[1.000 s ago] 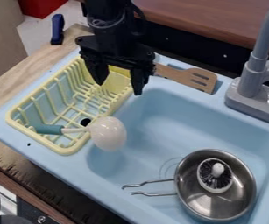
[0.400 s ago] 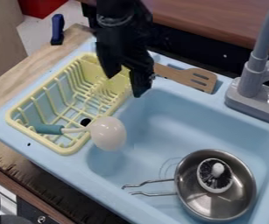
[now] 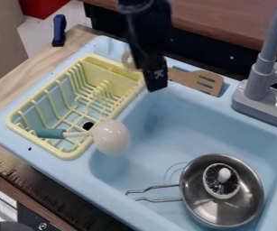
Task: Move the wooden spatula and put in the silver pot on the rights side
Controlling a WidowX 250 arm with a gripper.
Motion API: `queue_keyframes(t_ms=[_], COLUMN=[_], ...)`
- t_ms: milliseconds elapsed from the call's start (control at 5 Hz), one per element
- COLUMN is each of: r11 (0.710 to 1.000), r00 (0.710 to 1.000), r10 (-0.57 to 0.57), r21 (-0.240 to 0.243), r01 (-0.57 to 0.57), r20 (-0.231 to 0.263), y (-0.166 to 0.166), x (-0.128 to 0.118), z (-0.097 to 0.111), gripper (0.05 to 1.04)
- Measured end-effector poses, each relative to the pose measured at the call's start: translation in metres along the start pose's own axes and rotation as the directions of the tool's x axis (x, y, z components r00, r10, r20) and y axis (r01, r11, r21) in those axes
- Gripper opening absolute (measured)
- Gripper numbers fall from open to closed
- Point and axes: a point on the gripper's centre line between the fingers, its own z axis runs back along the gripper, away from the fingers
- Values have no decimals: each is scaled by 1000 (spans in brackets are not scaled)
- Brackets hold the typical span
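Wooden spatula [image 3: 196,81]: sink's back ledge [image 3: 181,91] | hand [image 3: 157,85]: near it; cannot tell opening or hold

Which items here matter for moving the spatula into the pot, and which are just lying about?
For the job:
- slotted wooden spatula, behind the sink basin
- silver pot, in the basin

Just lying about:
- round scrub brush, inside the pot
- yellow dish rack
- white ladle with teal handle, partly in the rack
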Motion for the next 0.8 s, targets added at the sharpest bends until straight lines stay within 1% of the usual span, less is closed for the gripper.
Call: queue_keyframes(t_ms=[200, 400, 600, 800], r11=[995, 982, 974, 972], r00=[995, 982, 975, 972], r10=[-99, -188, -222, -233], r21=[-35, -11, 35, 42], r01=[98, 188, 222, 233], r20=[-28, -5, 2, -18], y=[8, 8, 12, 17], x=[5, 13, 21, 31], z=[2, 0, 2, -8], gripper=[997, 997, 997, 997])
